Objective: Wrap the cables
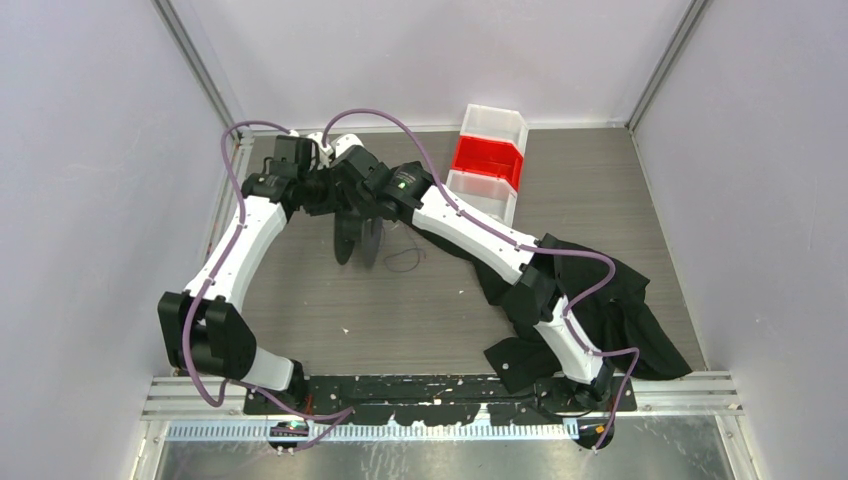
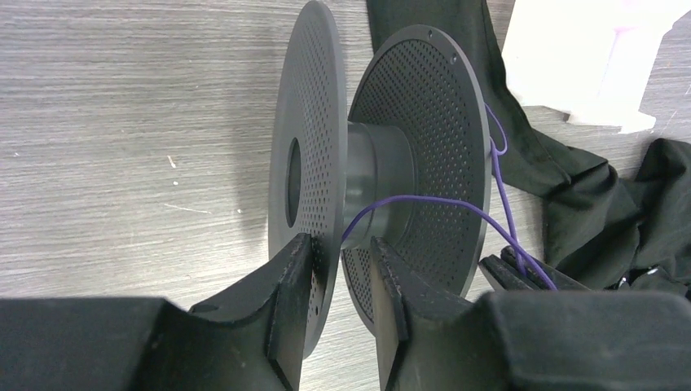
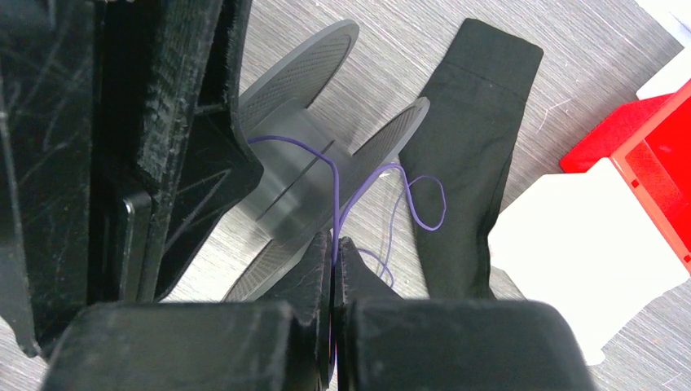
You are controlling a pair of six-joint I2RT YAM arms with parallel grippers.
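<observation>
The wire (image 3: 336, 204) is thin and reads purple in both wrist views. One turn of it lies across the hub of the reel (image 2: 376, 171). From the hub it rises between the two flanges and runs straight into the right tool (image 3: 333, 244). That tool's fingers are pressed together on the wire, with no gap showing between them. More slack wire curls in a loose loop beyond the reel's outer flange, on the side towards the garment. In the top view a thin dark loop lies on the surface (image 1: 330, 310) just beside the reel, on its right.

The reel is dark grey, with two round perforated flanges and a smooth hub. It stands on edge with its axis level. In the top view it sits under the two wrists, in the back half of the surface and left of centre.

The left tool (image 2: 342, 248) straddles the lower rim of one flange. One finger (image 2: 289, 301) sits close against the flange's outer face. The other finger reaches in between the flanges, and a gap shows between its pad and the flange, so the tool stands partly open around the rim and not clamped on it.

To the right of the reel a black garment (image 1: 610, 300) lies crumpled, with the right arm passing over it. Behind and to the right of the reel stands a white bin (image 1: 492, 125) with a red insert.
</observation>
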